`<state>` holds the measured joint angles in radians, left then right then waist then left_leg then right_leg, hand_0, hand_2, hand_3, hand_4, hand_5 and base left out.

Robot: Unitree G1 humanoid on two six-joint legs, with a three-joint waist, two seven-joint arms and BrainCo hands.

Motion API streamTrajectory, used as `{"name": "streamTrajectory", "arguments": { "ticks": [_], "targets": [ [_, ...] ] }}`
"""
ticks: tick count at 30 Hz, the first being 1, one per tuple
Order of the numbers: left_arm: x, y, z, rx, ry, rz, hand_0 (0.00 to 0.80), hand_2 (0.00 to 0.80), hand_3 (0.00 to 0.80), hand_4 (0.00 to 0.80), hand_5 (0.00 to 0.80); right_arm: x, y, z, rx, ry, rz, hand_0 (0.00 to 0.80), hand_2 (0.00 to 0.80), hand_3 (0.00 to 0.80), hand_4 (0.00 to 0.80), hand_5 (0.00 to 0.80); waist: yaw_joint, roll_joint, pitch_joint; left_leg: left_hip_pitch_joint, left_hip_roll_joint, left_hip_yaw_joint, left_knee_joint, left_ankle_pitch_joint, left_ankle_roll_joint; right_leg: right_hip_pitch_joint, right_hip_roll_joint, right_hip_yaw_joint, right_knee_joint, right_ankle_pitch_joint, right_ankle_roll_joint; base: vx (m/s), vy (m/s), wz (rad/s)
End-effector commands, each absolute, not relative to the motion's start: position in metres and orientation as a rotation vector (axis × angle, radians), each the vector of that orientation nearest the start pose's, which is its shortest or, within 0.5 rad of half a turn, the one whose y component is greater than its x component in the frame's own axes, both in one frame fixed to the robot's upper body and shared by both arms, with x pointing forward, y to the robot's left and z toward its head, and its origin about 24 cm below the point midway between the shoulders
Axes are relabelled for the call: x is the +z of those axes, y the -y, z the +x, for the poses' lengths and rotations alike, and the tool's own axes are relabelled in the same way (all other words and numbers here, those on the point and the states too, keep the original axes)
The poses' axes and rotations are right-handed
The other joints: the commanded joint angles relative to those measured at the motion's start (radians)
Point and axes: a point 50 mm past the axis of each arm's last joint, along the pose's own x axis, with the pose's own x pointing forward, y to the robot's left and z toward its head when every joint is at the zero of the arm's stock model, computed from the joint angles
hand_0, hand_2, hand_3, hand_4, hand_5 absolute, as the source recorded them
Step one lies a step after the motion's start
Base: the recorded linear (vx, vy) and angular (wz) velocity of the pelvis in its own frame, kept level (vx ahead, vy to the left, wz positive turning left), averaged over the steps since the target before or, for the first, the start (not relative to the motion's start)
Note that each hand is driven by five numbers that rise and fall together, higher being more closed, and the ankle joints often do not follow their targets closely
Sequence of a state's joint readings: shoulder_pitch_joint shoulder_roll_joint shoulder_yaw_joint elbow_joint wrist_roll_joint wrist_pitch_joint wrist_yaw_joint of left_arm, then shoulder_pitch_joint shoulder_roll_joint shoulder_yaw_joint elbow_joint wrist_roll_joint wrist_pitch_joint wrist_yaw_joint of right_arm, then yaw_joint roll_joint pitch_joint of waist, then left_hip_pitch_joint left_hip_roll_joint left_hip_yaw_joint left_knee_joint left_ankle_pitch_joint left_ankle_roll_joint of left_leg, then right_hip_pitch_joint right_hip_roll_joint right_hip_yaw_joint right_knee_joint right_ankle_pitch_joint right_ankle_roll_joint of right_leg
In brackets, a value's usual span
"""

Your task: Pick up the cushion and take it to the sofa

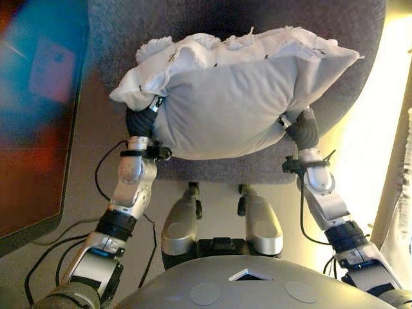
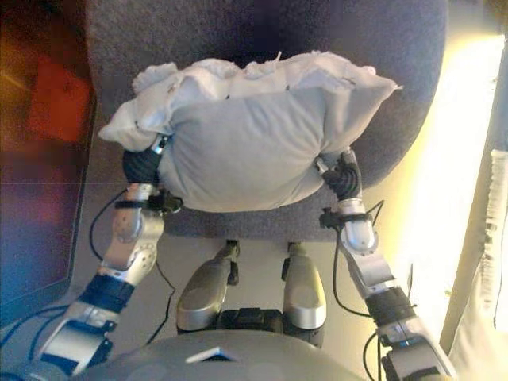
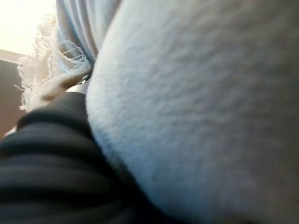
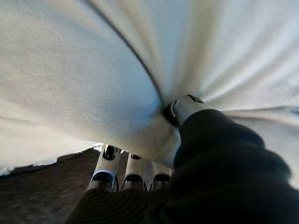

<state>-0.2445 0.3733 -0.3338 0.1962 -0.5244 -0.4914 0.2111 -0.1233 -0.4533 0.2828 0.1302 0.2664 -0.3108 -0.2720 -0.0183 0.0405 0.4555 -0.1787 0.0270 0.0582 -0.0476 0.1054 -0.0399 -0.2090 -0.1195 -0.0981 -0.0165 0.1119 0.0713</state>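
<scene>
A plump light grey cushion (image 1: 232, 96) with a frayed white fringe along its far edge hangs between my two hands, above the seat of the dark grey sofa (image 1: 360, 77). My left hand (image 1: 141, 120) presses against the cushion's left end, where the cloth (image 3: 196, 102) hides all but its dark cover (image 3: 51, 154). At the cushion's right end is my right hand (image 1: 304, 129). Its thumb (image 4: 187, 106) digs into the cloth (image 4: 93, 70) and its fingers (image 4: 133, 170) lie under it, pinching the cushion.
The sofa's front edge (image 1: 225, 170) lies just ahead of me. A dark glossy panel (image 1: 32, 129) stands along the left. On the right a bright strip of floor (image 1: 380, 129) runs beside the sofa, with white lacy cloth (image 1: 402, 212) at the far edge.
</scene>
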Motion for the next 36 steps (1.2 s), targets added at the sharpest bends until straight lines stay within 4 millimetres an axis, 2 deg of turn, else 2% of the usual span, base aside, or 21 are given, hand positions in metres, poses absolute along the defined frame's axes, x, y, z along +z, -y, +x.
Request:
{"name": "streamTrajectory", "arguments": {
  "ticks": [1, 6, 14, 18, 20, 21, 22, 25, 27, 28, 29, 36],
  "targets": [
    [0.142, -0.11, 0.296, -0.253, 0.632, -0.171, 0.8, 0.8, 0.8, 0.8, 0.8, 0.14, 0.125, 0.281, 0.187, 0.592, -0.118, 0.8, 0.8, 0.8, 0.8, 0.8, -0.036, -0.038, 0.024, -0.043, 0.008, -0.002, 0.064, -0.094, -0.017, -0.029, -0.061, 0.061, 0.022, -0.032, 0.074, -0.072, 0.031, -0.05],
    [0.151, -0.102, 0.318, -0.231, 0.629, -0.145, 0.8, 0.8, 0.8, 0.8, 0.8, 0.148, 0.116, 0.299, 0.139, 0.576, -0.139, 0.8, 0.8, 0.8, 0.8, 0.8, -0.055, -0.036, 0.064, -0.079, 0.006, 0.01, 0.068, -0.085, -0.023, -0.072, -0.061, 0.072, 0.022, -0.019, 0.073, -0.041, 0.029, -0.1],
    [0.157, -0.094, 0.355, -0.147, 0.544, -0.116, 0.8, 0.8, 0.8, 0.8, 0.8, 0.151, 0.098, 0.327, 0.064, 0.498, -0.146, 0.8, 0.8, 0.8, 0.8, 0.8, -0.089, -0.044, 0.064, -0.176, 0.008, 0.028, 0.085, -0.068, -0.037, -0.195, -0.054, 0.087, 0.045, 0.003, 0.066, -0.005, 0.023, -0.11],
    [0.168, -0.095, 0.37, -0.104, 0.523, -0.093, 0.8, 0.8, 0.8, 0.8, 0.8, 0.157, 0.101, 0.348, 0.014, 0.455, -0.147, 0.8, 0.8, 0.8, 0.8, 0.8, -0.087, -0.043, 0.064, -0.216, 0.012, 0.035, 0.083, -0.054, -0.045, -0.241, -0.053, 0.089, 0.049, 0.011, 0.067, 0.004, -0.003, -0.03],
    [0.171, -0.096, 0.376, -0.082, 0.494, -0.078, 0.499, 0.499, 0.499, 0.499, 0.499, 0.161, 0.105, 0.359, -0.016, 0.429, -0.148, 0.8, 0.8, 0.8, 0.8, 0.8, -0.083, -0.04, 0.064, -0.236, 0.013, 0.034, 0.082, -0.047, -0.048, -0.263, -0.051, 0.084, 0.052, 0.016, 0.066, 0.0, 0.0, 0.0],
    [0.171, -0.096, 0.378, -0.071, 0.476, -0.069, 0.169, 0.169, 0.169, 0.169, 0.169, 0.163, 0.106, 0.363, -0.036, 0.415, -0.156, 0.8, 0.8, 0.8, 0.8, 0.8, -0.082, -0.039, 0.064, -0.244, 0.012, 0.031, 0.084, -0.045, -0.049, -0.273, -0.05, 0.083, 0.055, 0.017, 0.065, 0.0, 0.0, 0.0],
    [0.173, -0.1, 0.383, -0.046, 0.453, -0.059, 0.0, 0.0, 0.0, 0.0, 0.0, 0.167, 0.11, 0.37, -0.066, 0.396, -0.166, 0.8, 0.8, 0.8, 0.8, 0.8, -0.08, -0.036, 0.064, -0.254, 0.013, 0.031, 0.083, -0.04, -0.052, -0.286, -0.048, 0.08, 0.058, 0.02, 0.064, 0.0, 0.0, 0.0],
    [0.174, -0.11, 0.39, 0.01, 0.417, -0.043, 0.0, 0.0, 0.0, 0.0, 0.0, 0.171, 0.118, 0.379, -0.131, 0.352, -0.149, 0.8, 0.8, 0.8, 0.8, 0.8, -0.077, -0.03, 0.064, -0.268, 0.012, 0.028, 0.082, -0.033, -0.056, -0.301, -0.046, 0.079, 0.061, 0.022, 0.061, 0.0, 0.0, 0.0],
    [0.172, -0.12, 0.393, 0.058, 0.388, -0.043, 0.0, 0.0, 0.0, 0.0, 0.0, 0.173, 0.126, 0.384, -0.176, 0.332, -0.14, 0.267, 0.267, 0.267, 0.267, 0.267, -0.071, -0.025, 0.064, -0.275, 0.01, 0.028, 0.078, -0.028, -0.058, -0.309, -0.046, 0.074, 0.061, 0.023, 0.06, 0.0, 0.0, 0.0],
    [0.172, -0.122, 0.394, 0.066, 0.385, -0.042, 0.0, 0.0, 0.0, 0.0, 0.0, 0.173, 0.127, 0.384, -0.182, 0.33, -0.14, 0.166, 0.166, 0.166, 0.166, 0.166, -0.071, -0.024, 0.064, -0.278, 0.01, 0.028, 0.079, -0.028, -0.058, -0.311, -0.046, 0.073, 0.061, 0.023, 0.06, 0.0, 0.0, 0.0],
    [0.17, -0.129, 0.395, 0.108, 0.371, -0.042, 0.0, 0.0, 0.0, 0.0, 0.0, 0.174, 0.133, 0.386, -0.208, 0.323, -0.135, 0.0, 0.0, 0.0, 0.0, 0.0, -0.069, -0.021, 0.064, -0.281, 0.01, 0.028, 0.078, -0.026, -0.06, -0.317, -0.046, 0.072, 0.063, 0.024, 0.06, 0.0, 0.0, 0.0],
    [0.155, -0.201, 0.392, 0.373, 0.289, -0.071, 0.0, 0.0, 0.0, 0.0, 0.0, 0.19, 0.181, 0.389, -0.373, 0.342, -0.107, 0.0, 0.0, 0.0, 0.0, 0.0, -0.059, 0.003, 0.064, -0.3, 0.005, 0.032, 0.089, -0.025, -0.068, -0.338, -0.058, 0.06, 0.074, 0.016, 0.06, -0.003, 0.01, 0.0]
  ]
}}
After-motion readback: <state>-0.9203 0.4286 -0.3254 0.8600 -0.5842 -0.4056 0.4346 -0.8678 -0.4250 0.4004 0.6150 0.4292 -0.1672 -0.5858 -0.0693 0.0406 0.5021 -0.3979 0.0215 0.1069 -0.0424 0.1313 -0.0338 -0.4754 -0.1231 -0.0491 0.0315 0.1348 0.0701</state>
